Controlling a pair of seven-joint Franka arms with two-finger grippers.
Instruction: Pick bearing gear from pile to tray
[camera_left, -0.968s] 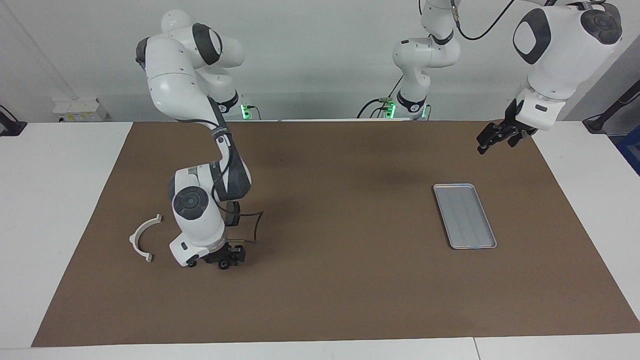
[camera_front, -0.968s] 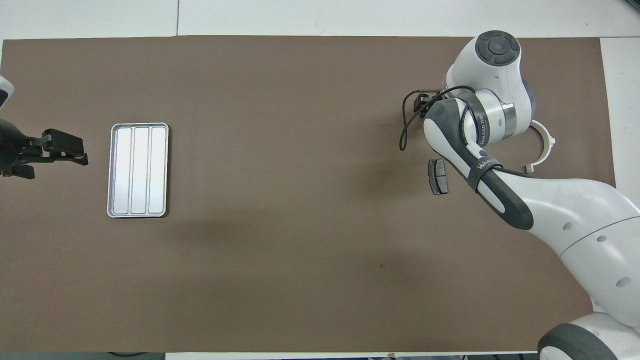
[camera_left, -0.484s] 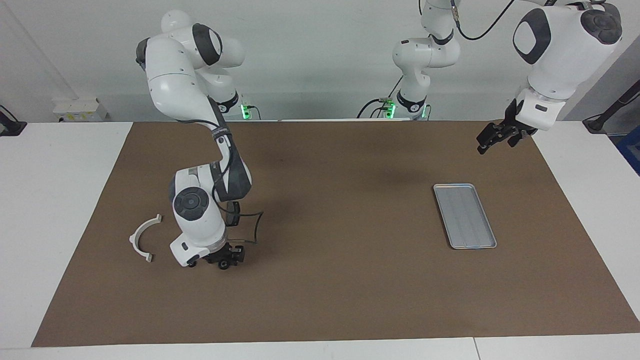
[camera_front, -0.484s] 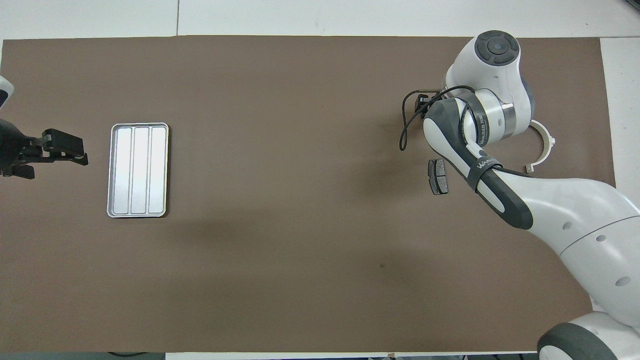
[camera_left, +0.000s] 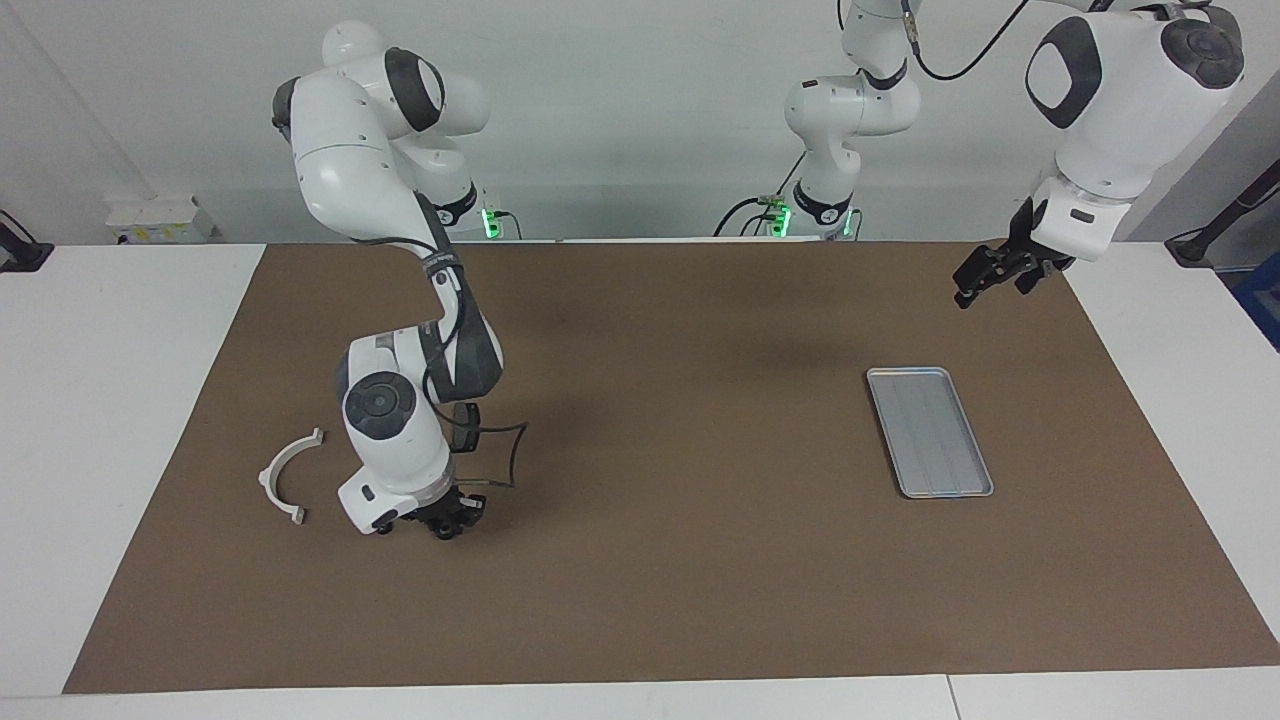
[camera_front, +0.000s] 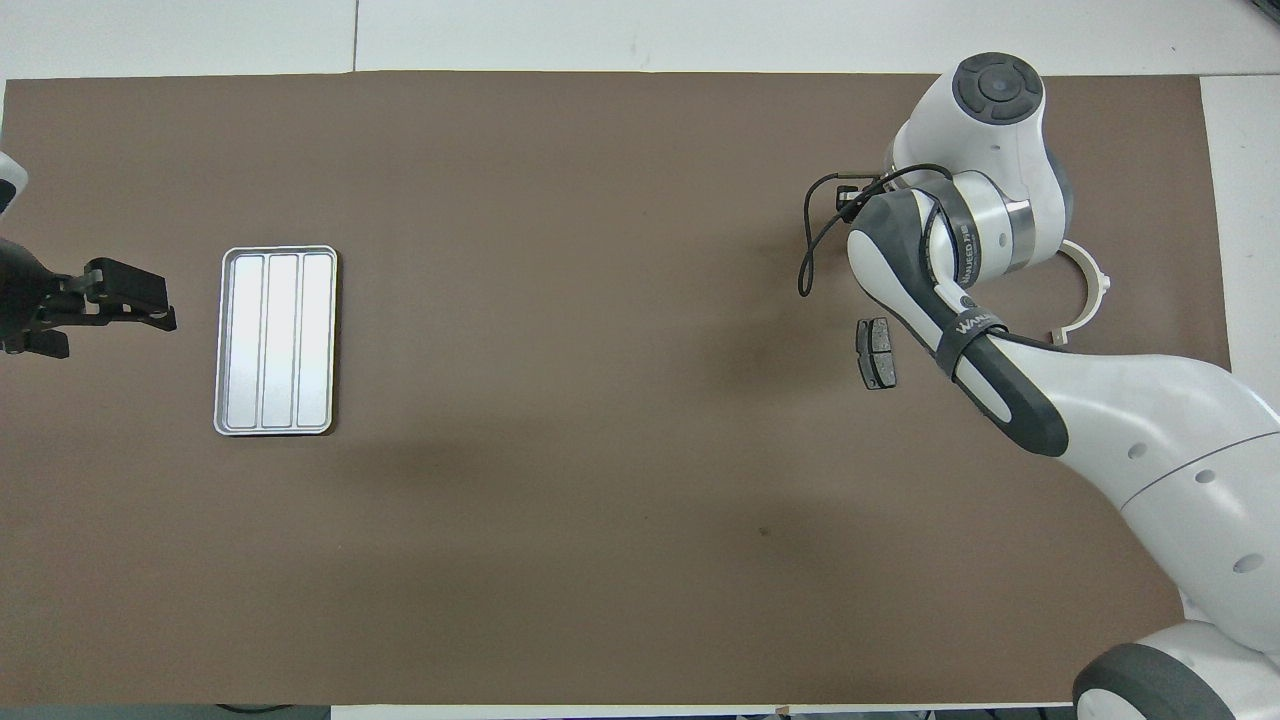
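The right pincer (camera_left: 447, 520) is low on the brown mat (camera_left: 660, 590), near the right arm's end of the worktop (camera_left: 110, 330). It sits in the pile, w/ the white half-ring bracket (camera_left: 285, 476) just beside it toward that end. From above, the arm hides the pincer. A dark grey brake pad (camera_front: 875, 352) lies beside the arm, a bit nearer the robots.

Can't tell if the right pincer is clenched or loose. Can't see the small gear either; prob it is between the pincer tips, but that's a guess.

The left pincer (camera_left: 985, 272) waits up in the air over the middle of the mat's edge at the left arm's end. Its tips are spread apart, nothing in them.

The tray (camera_left: 929, 431) is flat on the mat, well apart from the pile, toward the left arm's end. Nothing is in it yet.

To do this bit well: squeeze the gear in the middle, tips flat on both sides. Lift straight up, slow. Don't bump the bracket or the pad. If the gear slips, let go & try again.
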